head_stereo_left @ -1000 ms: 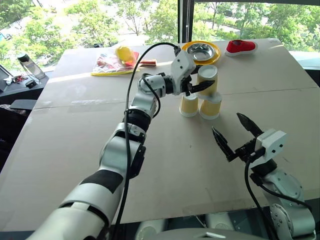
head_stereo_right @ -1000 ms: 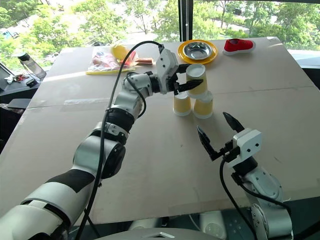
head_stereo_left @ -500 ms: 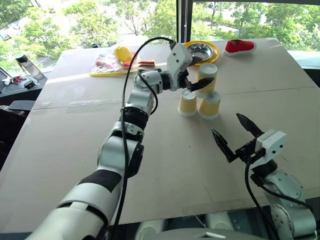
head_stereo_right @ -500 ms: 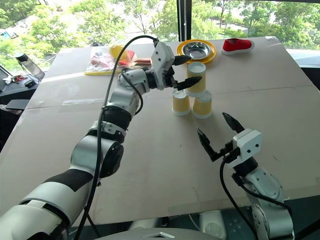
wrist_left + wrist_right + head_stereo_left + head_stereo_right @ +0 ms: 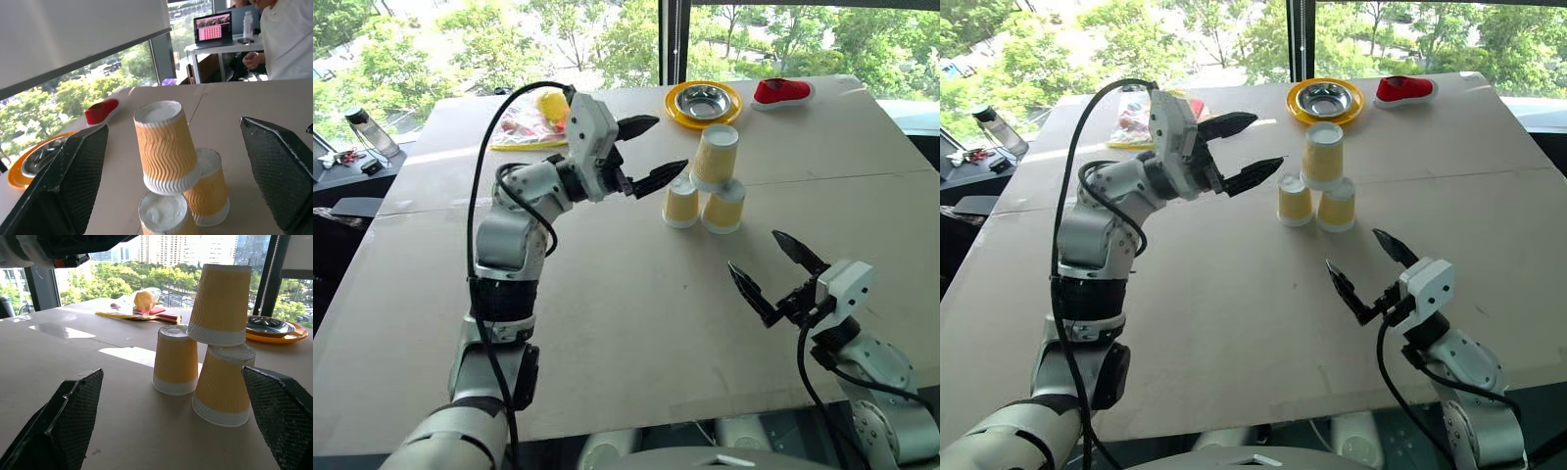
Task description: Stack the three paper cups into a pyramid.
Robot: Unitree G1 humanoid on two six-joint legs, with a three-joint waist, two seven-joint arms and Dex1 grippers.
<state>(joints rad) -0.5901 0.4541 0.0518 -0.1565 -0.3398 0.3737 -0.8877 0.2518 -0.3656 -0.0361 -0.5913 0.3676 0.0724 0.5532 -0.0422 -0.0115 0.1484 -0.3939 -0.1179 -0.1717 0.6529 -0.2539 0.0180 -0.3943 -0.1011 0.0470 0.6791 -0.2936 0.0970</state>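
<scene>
Three paper cups stand upside down as a pyramid at mid-table. Two cups (image 5: 681,206) (image 5: 723,209) sit abreast, and the third cup (image 5: 716,157) rests on their bases, leaning slightly. My left gripper (image 5: 671,142) hangs open just left of the stack, a short gap away, pointing at the top cup (image 5: 166,147) with nothing between its fingers. Nearer the table's front edge, my right gripper (image 5: 754,251) is open and empty, facing the stack (image 5: 221,303) from a hand's length in front.
A steel bowl on a yellow plate (image 5: 704,102) and a red object (image 5: 783,92) lie behind the stack. A plastic bag holding yellow and red items (image 5: 533,122) lies at the back left. A person (image 5: 288,39) sits by a laptop beyond the table.
My left gripper opened off the top cup and drew back to the left, away from the stack. The top cup stays on the two lower cups. The right gripper has hardly moved.
</scene>
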